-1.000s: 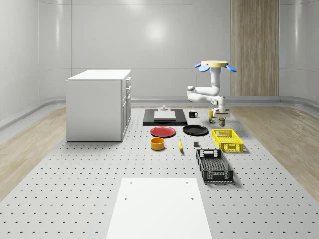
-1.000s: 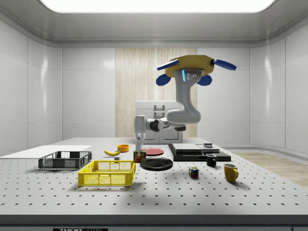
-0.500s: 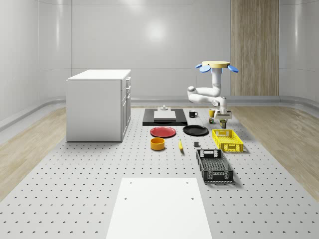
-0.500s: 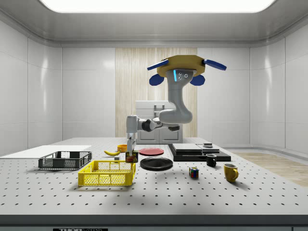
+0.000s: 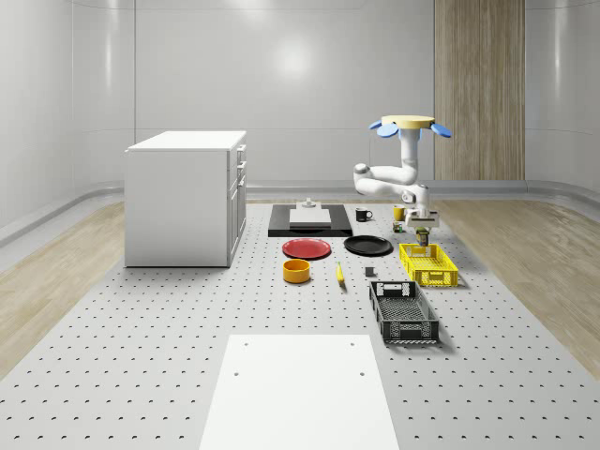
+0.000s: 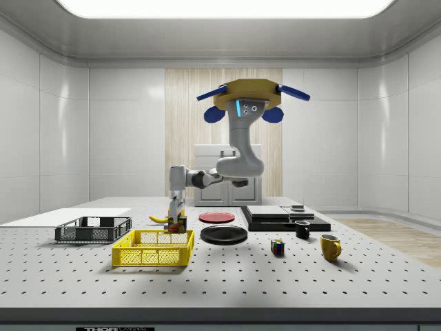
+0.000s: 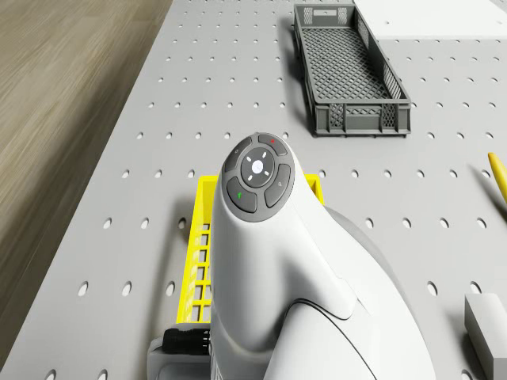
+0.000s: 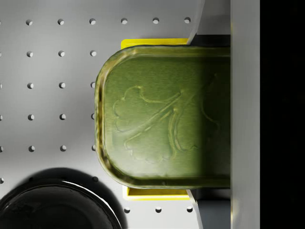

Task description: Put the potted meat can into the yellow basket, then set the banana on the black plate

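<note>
Green-lidded potted meat can point(image 8: 164, 114) clenched in gripper point(image 6: 176, 222), hanging above yellow mesh basket point(image 6: 153, 248) rim for drop; drone point(image 6: 244, 102) hovers above table.

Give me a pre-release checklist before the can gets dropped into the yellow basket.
1. Can held in the end effector: ok.
2. Can over the basket: ok; the side view puts it above the basket's right end, and the wrist view shows yellow rim under it.
3. Can low enough to release: cannot tell; it hangs near rim height.
4. Drone hovering, clear of the table: ok.
5. Banana free for the next step: ok.
6. Black plate bare: ok.
</note>
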Robot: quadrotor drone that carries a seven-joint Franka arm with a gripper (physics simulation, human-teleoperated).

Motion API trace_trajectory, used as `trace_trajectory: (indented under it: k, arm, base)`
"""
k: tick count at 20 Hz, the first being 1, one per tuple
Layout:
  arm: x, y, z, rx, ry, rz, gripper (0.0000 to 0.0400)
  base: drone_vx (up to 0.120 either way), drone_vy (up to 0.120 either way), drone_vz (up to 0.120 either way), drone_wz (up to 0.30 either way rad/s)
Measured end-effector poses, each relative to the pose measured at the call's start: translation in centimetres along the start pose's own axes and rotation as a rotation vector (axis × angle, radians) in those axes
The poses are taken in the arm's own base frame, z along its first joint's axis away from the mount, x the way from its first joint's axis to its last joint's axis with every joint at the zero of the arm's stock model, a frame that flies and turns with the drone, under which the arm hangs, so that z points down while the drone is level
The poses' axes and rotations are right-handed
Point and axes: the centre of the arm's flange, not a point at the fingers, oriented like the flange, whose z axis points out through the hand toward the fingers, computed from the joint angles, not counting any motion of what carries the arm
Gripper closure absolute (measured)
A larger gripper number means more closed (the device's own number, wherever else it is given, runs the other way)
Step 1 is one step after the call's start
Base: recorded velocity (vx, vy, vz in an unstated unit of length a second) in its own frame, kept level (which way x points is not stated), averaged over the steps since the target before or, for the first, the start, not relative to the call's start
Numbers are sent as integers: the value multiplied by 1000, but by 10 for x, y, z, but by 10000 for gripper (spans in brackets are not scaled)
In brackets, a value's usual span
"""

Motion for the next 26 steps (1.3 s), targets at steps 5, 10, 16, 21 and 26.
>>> trace_trajectory:
  k: [5,10,16,21,26]
  arm:
    - [0,0,0,0,0,0,111]
    - [0,0,0,0,0,0,111]
    - [0,0,0,0,0,0,111]
    - [0,0,14,0,0,-3,112]
    - [0,0,26,0,0,-6,112]
  base:
    - [120,0,0,0]
    - [16,0,-120,0]
    - [80,0,-27,0]
    - [0,0,0,0]
    - [0,0,-96,0]
